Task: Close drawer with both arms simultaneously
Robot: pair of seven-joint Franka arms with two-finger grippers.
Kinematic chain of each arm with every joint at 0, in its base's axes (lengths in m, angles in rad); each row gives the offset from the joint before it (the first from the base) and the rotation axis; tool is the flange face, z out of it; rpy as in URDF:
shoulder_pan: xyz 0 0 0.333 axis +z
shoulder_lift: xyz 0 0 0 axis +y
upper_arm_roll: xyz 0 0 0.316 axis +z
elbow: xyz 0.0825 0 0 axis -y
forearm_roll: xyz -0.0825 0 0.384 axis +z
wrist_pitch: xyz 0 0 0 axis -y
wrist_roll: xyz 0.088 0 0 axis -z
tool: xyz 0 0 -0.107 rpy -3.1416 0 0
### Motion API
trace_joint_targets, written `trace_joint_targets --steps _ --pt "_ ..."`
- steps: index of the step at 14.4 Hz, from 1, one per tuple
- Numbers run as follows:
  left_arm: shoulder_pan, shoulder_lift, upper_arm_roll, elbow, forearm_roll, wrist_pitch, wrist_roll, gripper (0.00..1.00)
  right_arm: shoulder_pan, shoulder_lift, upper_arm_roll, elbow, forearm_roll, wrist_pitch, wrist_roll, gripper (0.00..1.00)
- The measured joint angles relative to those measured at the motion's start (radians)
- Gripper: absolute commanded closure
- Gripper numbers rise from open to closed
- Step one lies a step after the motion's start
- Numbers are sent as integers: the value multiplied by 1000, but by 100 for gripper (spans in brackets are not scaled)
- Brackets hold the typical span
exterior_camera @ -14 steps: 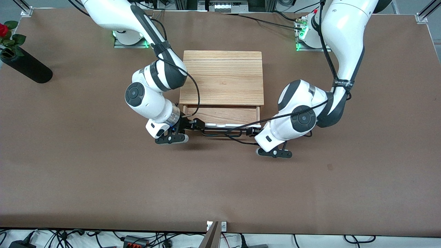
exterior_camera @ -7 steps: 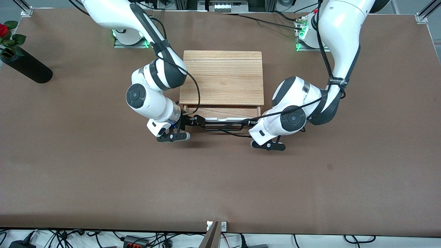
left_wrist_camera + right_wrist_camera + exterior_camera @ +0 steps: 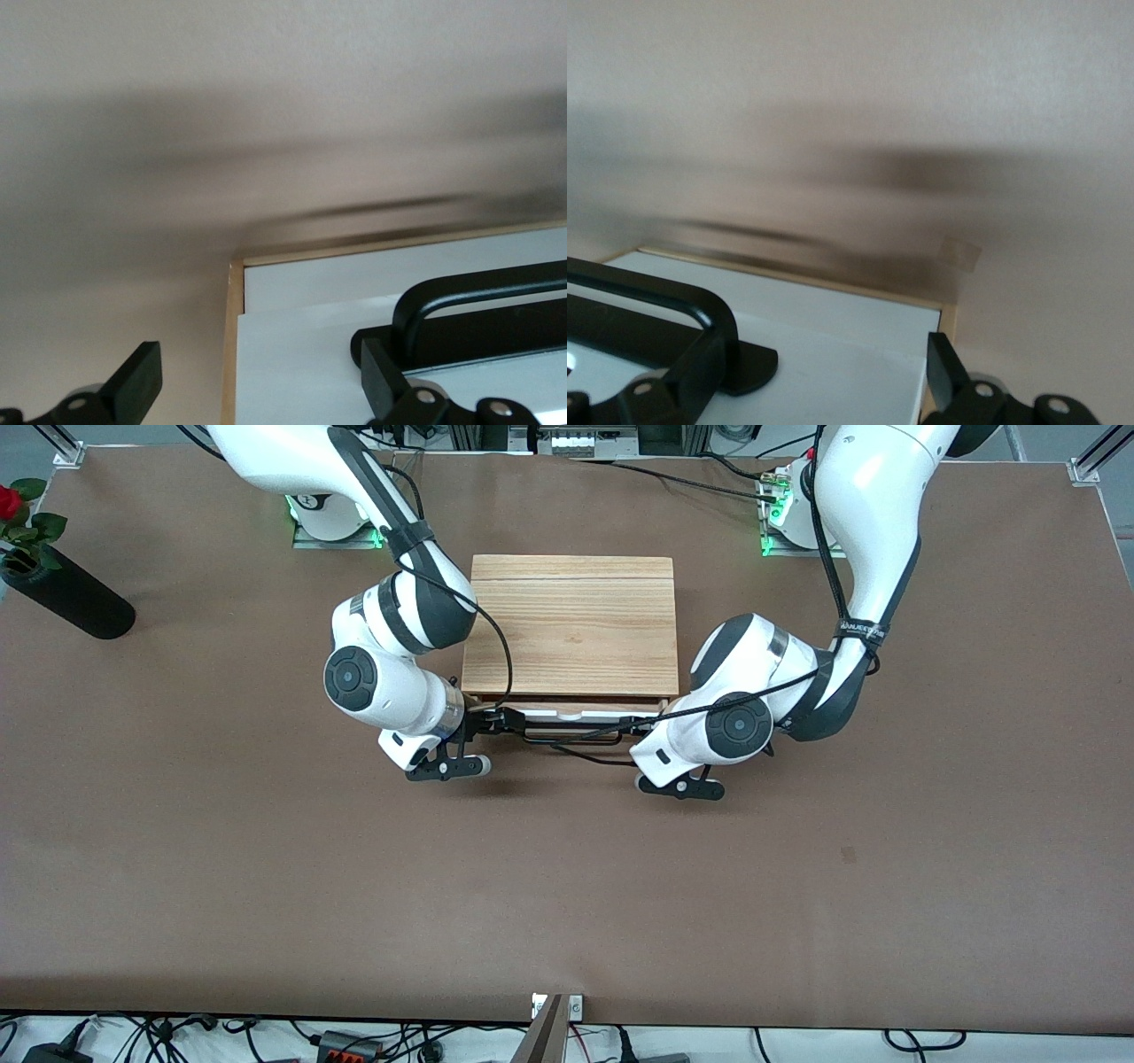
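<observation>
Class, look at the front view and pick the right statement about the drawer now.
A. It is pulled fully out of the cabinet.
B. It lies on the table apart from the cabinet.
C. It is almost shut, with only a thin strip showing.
C: only a narrow strip of the drawer shows under the cabinet, with the left claw and right claw at its front.

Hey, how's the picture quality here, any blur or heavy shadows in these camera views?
Front view: sharp and evenly lit, soft shadows on the table under both arms, green lights glowing at the bases. Left wrist view: table surface smeared with streaky dark shadows above the drawer, whose white front looks bright. Right wrist view: similar smeared shadow bands over the table, the black handle fairly crisp.
</observation>
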Motion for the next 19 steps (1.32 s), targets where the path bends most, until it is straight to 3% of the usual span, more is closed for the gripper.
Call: trace_joint_targets --steps 7,19 --pt "0 -15 -32 -53 -1 -1 -9 0 0 -1 -1 -1 0 -102 4 0" --pt "16 -21 -32 -42 -1 0 -12 0 -7 -1 -18 48 -26 -167 9 0"
